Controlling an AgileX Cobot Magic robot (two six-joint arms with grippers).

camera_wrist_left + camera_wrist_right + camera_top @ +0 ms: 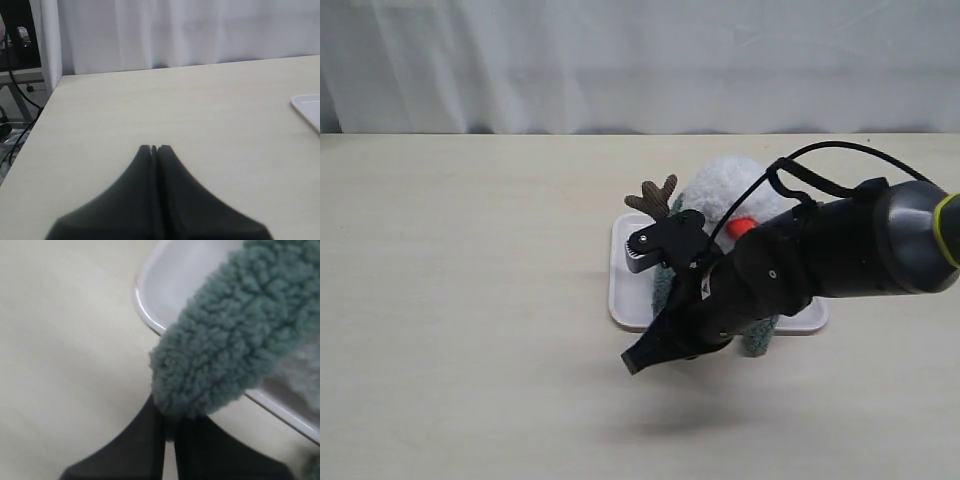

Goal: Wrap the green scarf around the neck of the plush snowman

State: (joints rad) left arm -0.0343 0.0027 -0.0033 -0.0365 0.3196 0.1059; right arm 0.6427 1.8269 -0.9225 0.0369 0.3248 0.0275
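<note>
Items: green scarf (225,330), nubbly matt fleece; plush snowman (730,185), fluffy white pile; tray (165,285), smooth glossy white plastic; table (470,300), matt pale wood-grain top; left gripper (154,148), matt black plastic.

Green scarf (235,325): a fuzzy, nubbly strip of dull grey-green fabric. Its rounded end is pinched between the closed tips of my right hand (170,432), and the strip runs away from the hand toward the snowman.

Plush snowman (725,190): fluffy and white, it sits just behind my right hand, mostly covered by my forearm. The orange-red nose (741,226) shows above the forearm. One brown twig arm (653,196) projects beyond the hand. My forearm hides the neck.
</note>
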